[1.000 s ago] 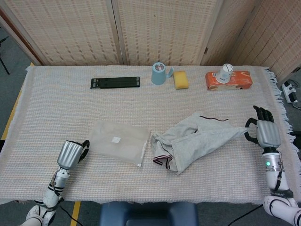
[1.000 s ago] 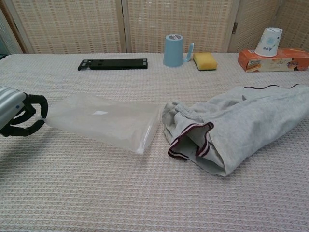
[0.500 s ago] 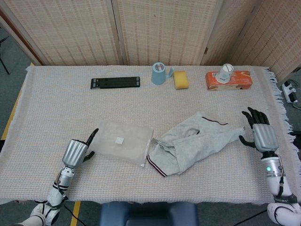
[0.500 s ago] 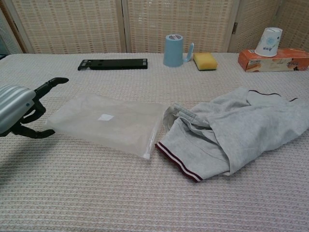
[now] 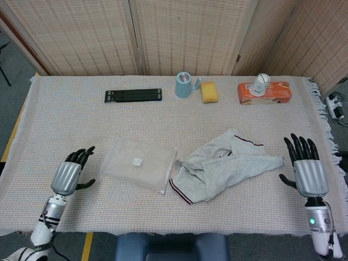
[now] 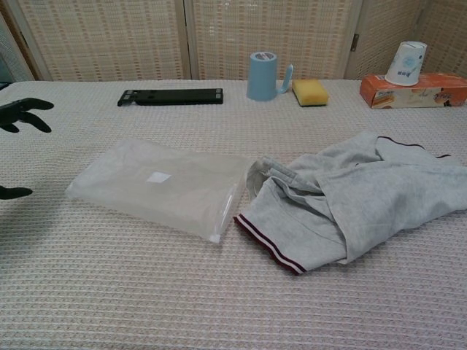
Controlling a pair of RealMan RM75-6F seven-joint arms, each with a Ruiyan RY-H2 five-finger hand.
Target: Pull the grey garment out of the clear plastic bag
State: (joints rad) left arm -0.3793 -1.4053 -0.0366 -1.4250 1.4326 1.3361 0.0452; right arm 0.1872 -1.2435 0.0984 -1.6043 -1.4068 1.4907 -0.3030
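The grey garment [image 5: 223,164] [image 6: 357,200] lies crumpled on the table, right of centre, with a dark-striped hem at its near left end. The clear plastic bag [image 5: 140,162] [image 6: 162,186] lies flat just left of it, a small white label on top, its right end touching the garment. My left hand [image 5: 69,173] hovers left of the bag, fingers spread, holding nothing; only its fingertips [image 6: 20,114] show in the chest view. My right hand [image 5: 306,167] is right of the garment, fingers spread and apart from the cloth.
Along the far side stand a black flat holder [image 5: 133,95], a blue cup [image 5: 184,85], a yellow sponge [image 5: 209,92] and an orange tissue box [image 5: 265,93] with a paper cup [image 5: 262,83] on it. A woven cloth [image 5: 76,125] covers the table.
Both hands have let go and opened. The left hand drew back left from the bag, the right hand drew back from the garment, which settled slack on the table.
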